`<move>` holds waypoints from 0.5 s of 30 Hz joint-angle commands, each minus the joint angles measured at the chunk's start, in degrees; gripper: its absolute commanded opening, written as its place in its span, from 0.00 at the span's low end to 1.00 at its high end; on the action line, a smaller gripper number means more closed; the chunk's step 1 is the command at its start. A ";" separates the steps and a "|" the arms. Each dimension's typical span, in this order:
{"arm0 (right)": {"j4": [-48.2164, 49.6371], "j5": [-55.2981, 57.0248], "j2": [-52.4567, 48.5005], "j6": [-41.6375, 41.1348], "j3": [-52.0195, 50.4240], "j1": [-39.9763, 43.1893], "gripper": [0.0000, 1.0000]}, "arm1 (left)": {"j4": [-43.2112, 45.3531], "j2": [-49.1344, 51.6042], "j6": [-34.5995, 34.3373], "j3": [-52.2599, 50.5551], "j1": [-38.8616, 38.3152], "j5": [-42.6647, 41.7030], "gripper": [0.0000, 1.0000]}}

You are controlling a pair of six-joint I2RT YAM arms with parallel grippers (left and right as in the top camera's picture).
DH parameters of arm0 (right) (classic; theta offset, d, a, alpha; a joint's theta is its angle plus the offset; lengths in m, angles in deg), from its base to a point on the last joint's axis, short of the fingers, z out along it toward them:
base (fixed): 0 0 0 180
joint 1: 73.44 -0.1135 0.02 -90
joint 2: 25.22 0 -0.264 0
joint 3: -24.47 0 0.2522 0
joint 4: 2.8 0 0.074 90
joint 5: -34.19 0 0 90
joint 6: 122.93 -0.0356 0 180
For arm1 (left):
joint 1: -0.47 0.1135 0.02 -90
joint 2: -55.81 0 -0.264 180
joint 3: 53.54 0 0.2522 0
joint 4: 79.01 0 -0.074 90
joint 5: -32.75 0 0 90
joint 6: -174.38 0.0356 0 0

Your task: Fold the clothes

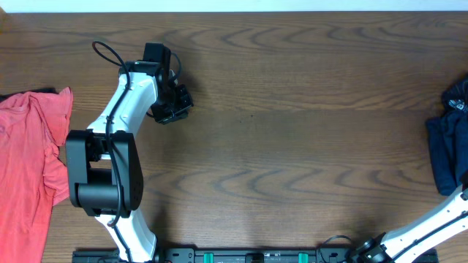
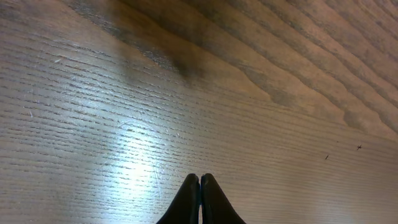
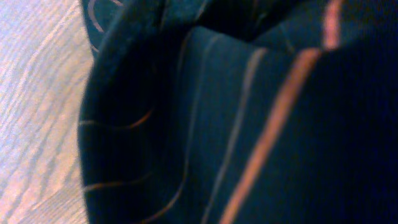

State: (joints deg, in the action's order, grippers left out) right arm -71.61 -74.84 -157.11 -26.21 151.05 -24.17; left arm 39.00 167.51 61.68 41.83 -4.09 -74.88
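The left hand (image 2: 199, 180) is closed, its two dark fingers pressed flat together with nothing between them. It hangs over bare wood, pointing down at the worktop (image 2: 124, 93). Seen from above, the left arm (image 1: 121, 109) rises from its base at the near edge, bends at a black elbow and reaches toward the far left part of the worktop.

The right hand is closed too, though its fingers show in no view. Whether any cloth is pinched between them cannot be told. Only a white stretch of the right arm (image 1: 431, 226) appears in the overhead view, running out past the near right corner.

The right wrist camera sits very close to the jersey (image 3: 205, 124). The dark fabric fills nearly its whole view, with a strip of pale wood grain at the left. This view shows thin orange lines curving across the cloth and one broader orange stripe running diagonally, all rather blurred. The overhead view gives the jersey's place instead: it lies bunched and unfolded at the right edge of the worktop, partly cut off, well apart from the left hand.

A crumpled red garment (image 1: 29, 161) lies at the left edge, just beside the left arm's elbow.
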 commanded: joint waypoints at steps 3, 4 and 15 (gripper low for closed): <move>-1.27 -5.03 1.66 1.11 0.35 -3.32 0.01 | -0.37 0.55 -0.44 -0.48 -0.04 0.13 0.07; -1.44 -5.01 2.40 1.07 0.35 -3.85 0.01 | -0.37 0.55 -0.44 -0.50 -0.04 0.13 0.06; -8.70 -4.48 9.11 -6.80 0.44 -6.05 0.01 | -0.39 0.55 -0.24 -0.50 -0.04 0.11 0.06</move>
State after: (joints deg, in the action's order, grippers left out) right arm -78.56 -77.79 -150.73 -28.90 151.05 -30.33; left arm 39.00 167.51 61.71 41.83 -4.09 -74.88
